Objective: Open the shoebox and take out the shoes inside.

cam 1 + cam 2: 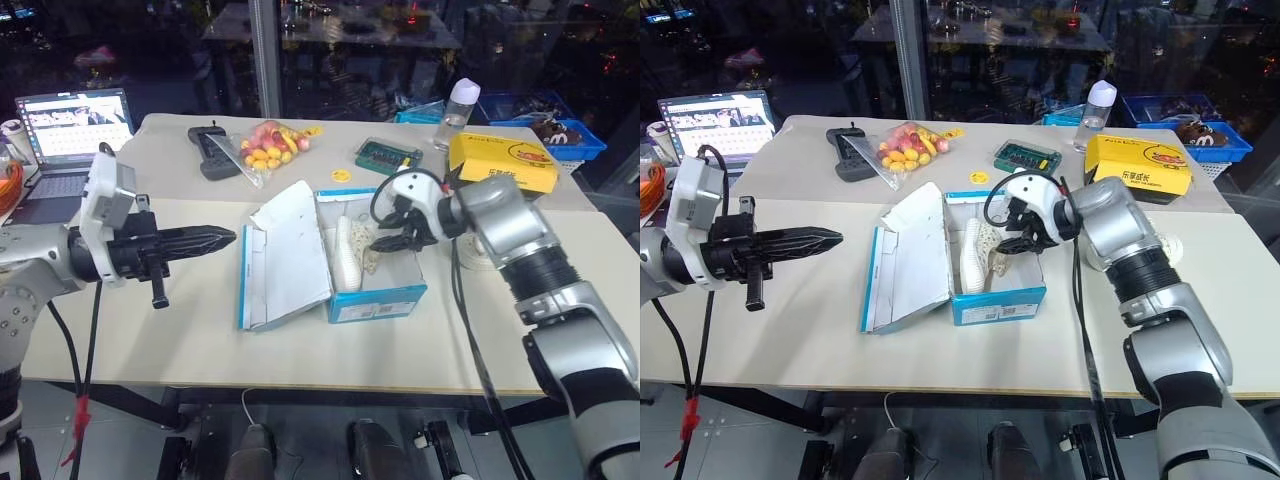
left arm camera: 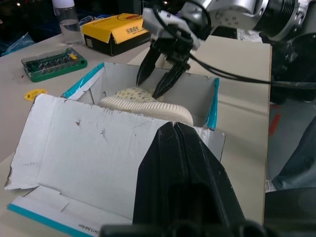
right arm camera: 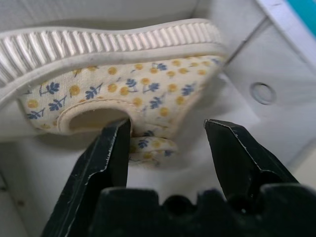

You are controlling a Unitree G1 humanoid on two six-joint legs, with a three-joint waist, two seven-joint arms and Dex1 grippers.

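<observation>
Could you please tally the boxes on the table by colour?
Blue, open shoebox: 1
Yellow box with a dark base: 1
Total: 2

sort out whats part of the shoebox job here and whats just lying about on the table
Job:
shoebox, lid open
shoe inside it
right hand, open, in the box by the shoe
left hand, shut

Lying about:
yellow box
bottle
laptop
snack bag
green case
</observation>
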